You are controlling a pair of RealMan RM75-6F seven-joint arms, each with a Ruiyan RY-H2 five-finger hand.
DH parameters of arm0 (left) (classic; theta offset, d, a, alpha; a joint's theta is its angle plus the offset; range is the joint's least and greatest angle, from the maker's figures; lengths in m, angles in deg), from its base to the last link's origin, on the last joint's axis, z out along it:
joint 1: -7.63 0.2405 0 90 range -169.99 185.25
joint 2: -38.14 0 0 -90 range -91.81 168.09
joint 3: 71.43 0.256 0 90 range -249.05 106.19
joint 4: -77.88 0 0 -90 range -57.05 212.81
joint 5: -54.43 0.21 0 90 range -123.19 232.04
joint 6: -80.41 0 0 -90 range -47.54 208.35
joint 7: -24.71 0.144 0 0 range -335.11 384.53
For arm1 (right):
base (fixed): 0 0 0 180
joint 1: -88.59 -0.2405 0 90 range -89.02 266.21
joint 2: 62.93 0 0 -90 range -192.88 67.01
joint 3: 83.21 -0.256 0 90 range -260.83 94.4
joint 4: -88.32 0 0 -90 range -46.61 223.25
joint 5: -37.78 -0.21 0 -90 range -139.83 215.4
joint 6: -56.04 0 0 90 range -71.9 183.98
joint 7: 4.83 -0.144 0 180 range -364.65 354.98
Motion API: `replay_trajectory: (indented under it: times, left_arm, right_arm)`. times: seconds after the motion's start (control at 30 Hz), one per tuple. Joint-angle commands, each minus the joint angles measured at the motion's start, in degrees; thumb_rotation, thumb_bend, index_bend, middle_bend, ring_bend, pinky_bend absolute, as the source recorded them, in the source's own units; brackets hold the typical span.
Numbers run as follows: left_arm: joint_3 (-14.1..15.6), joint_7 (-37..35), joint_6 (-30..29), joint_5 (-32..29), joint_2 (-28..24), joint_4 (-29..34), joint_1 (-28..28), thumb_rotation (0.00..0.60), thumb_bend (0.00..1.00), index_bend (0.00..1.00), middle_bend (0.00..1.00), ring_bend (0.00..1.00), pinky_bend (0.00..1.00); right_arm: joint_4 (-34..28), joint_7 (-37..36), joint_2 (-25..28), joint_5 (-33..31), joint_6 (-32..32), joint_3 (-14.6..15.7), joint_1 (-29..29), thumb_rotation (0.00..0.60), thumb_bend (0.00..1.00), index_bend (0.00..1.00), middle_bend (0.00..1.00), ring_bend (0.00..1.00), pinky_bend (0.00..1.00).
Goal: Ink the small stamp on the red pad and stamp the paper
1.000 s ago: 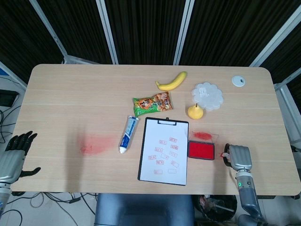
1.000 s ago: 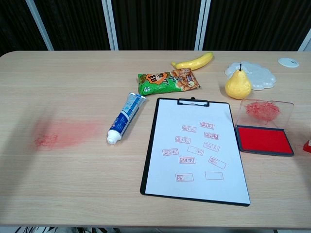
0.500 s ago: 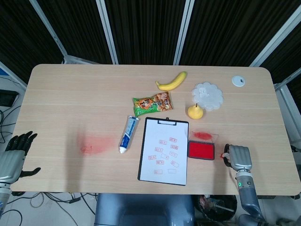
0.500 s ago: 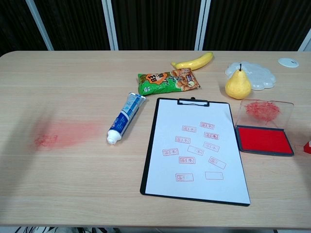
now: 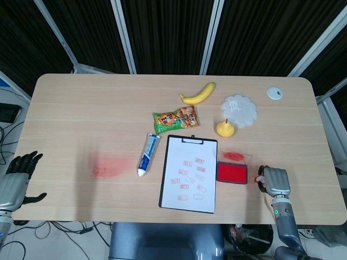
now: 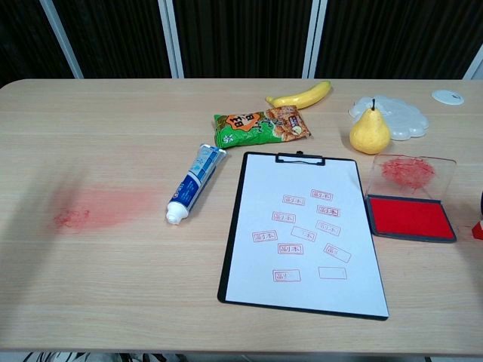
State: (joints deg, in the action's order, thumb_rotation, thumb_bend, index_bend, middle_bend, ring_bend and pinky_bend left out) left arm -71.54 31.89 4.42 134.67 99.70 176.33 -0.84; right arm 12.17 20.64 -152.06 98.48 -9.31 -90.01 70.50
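Note:
The small stamp (image 5: 258,177) shows as a white and red bit against the inner side of my right hand (image 5: 276,181), whose fingers curl around it near the table's front right edge. In the chest view only the stamp's red tip (image 6: 477,229) peeks in at the right border. Just left of it lies the open red ink pad (image 5: 232,173) (image 6: 409,217) with its smeared clear lid (image 6: 411,173) folded back. The clipboard with paper (image 5: 188,173) (image 6: 302,234) carries several red stamp marks. My left hand (image 5: 15,181) hangs off the table's left edge, fingers spread, holding nothing.
A toothpaste tube (image 5: 147,154) lies left of the clipboard, with a snack packet (image 5: 175,119) and a banana (image 5: 198,93) behind it. A pear (image 5: 225,128) and a white plate (image 5: 239,110) stand behind the pad. A red smear (image 5: 111,165) marks the table's left.
My right hand has shifted very slightly by the stamp, and a dark sliver now shows at the chest view's right edge. Nothing else moved.

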Motion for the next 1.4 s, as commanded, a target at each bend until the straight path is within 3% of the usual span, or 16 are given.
replay_trajectory:
  times: [0.03,0.33,0.67,0.8,0.87,0.93,1.03,1.2,1.4]
  left_arm:
    - [0.0,0.0,0.0,0.0,0.0,0.0,0.0,0.600,0.02,0.00,0.00,0.00,0.00]
    - [0.0,0.0,0.0,0.0,0.0,0.0,0.0,0.600,0.02,0.00,0.00,0.00,0.00]
    - [0.0,-0.3,-0.1,0.3,-0.1,-0.1,0.0,0.600,0.02,0.00,0.00,0.00,0.00]
    - [0.0,-0.5,-0.2,0.4,-0.1,-0.1,0.1,0.600,0.02,0.00,0.00,0.00,0.00]
    - [0.1,-0.7,-0.2,0.6,-0.2,-0.1,0.1,0.600,0.02,0.00,0.00,0.00,0.00]
    - [0.1,-0.6,-0.3,0.9,-0.2,-0.3,0.1,0.600,0.02,0.00,0.00,0.00,0.00]
    - [0.3,-0.8,-0.5,1.6,-0.2,-0.5,0.1,0.600,0.02,0.00,0.00,0.00,0.00]
    - [0.6,-1.3,-1.1,2.8,-0.3,-0.9,0.3,0.600,0.02,0.00,0.00,0.00,0.00]
    - [1.0,-2.2,-2.0,4.2,-0.5,-1.5,0.6,0.600,0.02,0.00,0.00,0.00,0.00]
  right_arm:
    - [-0.1,0.1,0.1,0.0,0.0,0.0,0.0,0.600,0.42,0.46,0.44,0.73,0.77]
    - [-0.6,0.7,0.5,-0.3,0.1,0.2,-0.1,0.600,0.40,0.33,0.31,0.72,0.77]
    - [-4.1,2.5,2.6,-0.6,-1.6,0.1,0.3,0.600,0.13,0.19,0.22,0.70,0.77]
    - [-7.6,3.6,4.6,0.8,-3.5,0.4,0.7,0.600,0.12,0.11,0.16,0.55,0.72]
    - [-10.6,3.7,6.4,2.6,-5.1,0.8,1.1,0.600,0.11,0.07,0.11,0.46,0.62]
    - [-13.6,3.5,8.4,4.2,-6.4,1.3,1.7,0.600,0.08,0.01,0.04,0.28,0.41]
    - [-18.9,3.6,13.0,7.4,-8.6,2.7,2.9,0.600,0.06,0.00,0.00,0.04,0.24]
    - [-21.5,-1.1,18.8,16.2,-15.5,5.2,6.4,0.600,0.06,0.00,0.00,0.00,0.20]
    - [-18.2,-10.8,22.7,24.1,-22.1,7.6,10.4,0.600,0.06,0.00,0.00,0.00,0.20]
